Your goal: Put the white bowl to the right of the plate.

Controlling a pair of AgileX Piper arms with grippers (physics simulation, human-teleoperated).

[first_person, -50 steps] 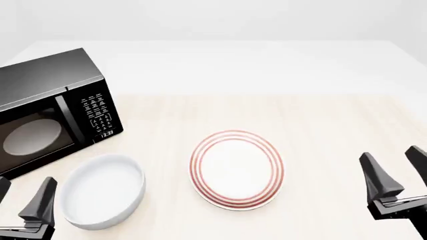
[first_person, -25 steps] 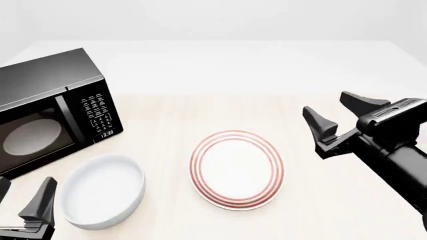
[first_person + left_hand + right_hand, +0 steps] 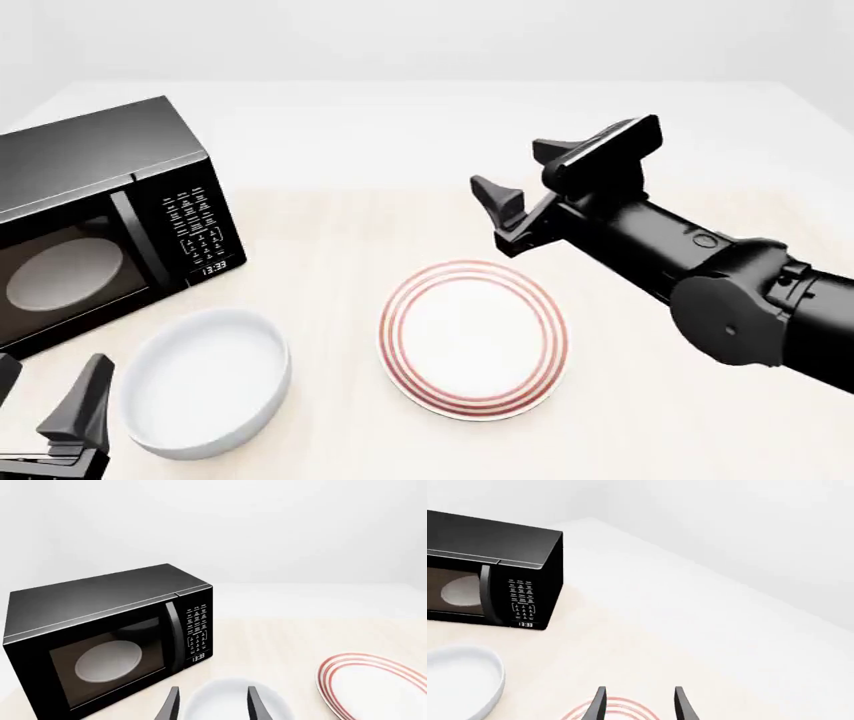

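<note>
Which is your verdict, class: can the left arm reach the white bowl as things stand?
Probably yes. The left gripper sits open right beside the white bowl, with nothing between them; the microwave stands behind, and the right gripper hovers beyond the plate.

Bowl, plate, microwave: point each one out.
bowl (image 3: 200, 385), front view, inner floor.
plate (image 3: 474, 340), front view, plain white centre.
microwave (image 3: 80, 270), front view, door window.

Front view: left end effector (image 3: 38, 425) cut off at bottom-left corner; microwave (image 3: 94, 220) cropped at left edge.
</note>
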